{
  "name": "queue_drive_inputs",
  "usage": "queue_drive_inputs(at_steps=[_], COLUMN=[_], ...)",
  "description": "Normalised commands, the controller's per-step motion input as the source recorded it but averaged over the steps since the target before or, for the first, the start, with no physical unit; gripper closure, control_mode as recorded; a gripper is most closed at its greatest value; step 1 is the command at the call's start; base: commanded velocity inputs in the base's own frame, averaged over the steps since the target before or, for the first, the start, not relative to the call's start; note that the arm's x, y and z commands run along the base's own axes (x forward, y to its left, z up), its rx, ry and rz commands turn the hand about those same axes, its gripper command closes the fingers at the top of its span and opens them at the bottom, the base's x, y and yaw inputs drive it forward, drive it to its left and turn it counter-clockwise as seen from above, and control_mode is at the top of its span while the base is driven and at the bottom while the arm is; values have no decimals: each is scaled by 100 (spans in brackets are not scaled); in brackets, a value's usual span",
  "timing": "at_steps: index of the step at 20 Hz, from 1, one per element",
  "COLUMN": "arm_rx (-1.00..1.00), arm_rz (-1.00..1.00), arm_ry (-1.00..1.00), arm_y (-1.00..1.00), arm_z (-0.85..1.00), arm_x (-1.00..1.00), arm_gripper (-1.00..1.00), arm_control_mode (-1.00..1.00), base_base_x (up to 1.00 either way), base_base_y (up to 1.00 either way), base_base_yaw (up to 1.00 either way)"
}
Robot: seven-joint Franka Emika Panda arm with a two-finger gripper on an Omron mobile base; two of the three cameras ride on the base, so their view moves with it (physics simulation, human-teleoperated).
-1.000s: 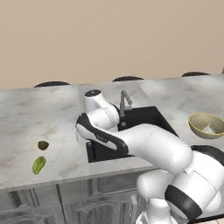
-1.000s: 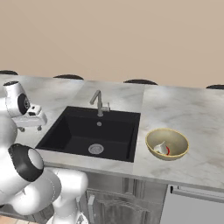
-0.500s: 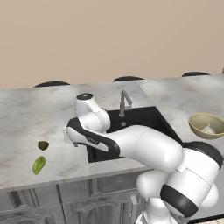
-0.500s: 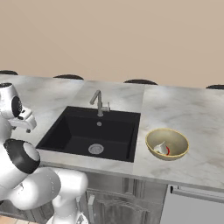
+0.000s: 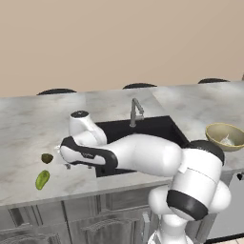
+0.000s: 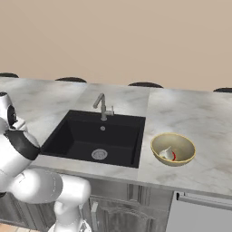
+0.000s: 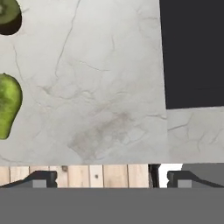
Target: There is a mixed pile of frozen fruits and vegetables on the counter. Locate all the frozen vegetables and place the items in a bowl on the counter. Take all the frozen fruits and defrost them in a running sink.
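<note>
Two fruits [image 7: 8, 105] left of open claw [image 7: 107, 177]

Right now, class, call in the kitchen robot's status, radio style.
Gripper open, empty, over bare counter. Yellow-green fruit and dark olive lump on counter, not yet in sink. Red chili pepper and garlic bulb in bowl. Path clear.

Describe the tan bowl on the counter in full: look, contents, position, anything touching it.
The bowl is wide, round and tan-beige with a paler inside and a smooth matte look. It sits upright on the marbled counter, to the right of the black sink and apart from its edge. Inside lie a whitish bulb and, beside it, a red item partly hidden by the near wall. Whether the two touch cannot be told. Nothing else touches the bowl. In the left base view it shows at the right edge.
</note>
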Motion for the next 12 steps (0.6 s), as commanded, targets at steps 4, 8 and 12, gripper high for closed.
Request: queue_drive_inputs(at_steps=[4,8,12], arm_rx=[0,0,-1], arm_rz=[3,4,2], arm_ry=[15,24,15], arm_y=[39,50,43], arm_z=[0,0,1], arm_x=[4,8,16], arm_gripper=[-100,-100,-100], arm_control_mode=[-100,-100,-100], base_base_x=[0,0,0], base_base_y=[0,0,0], base_base_yaw=[0,0,0])
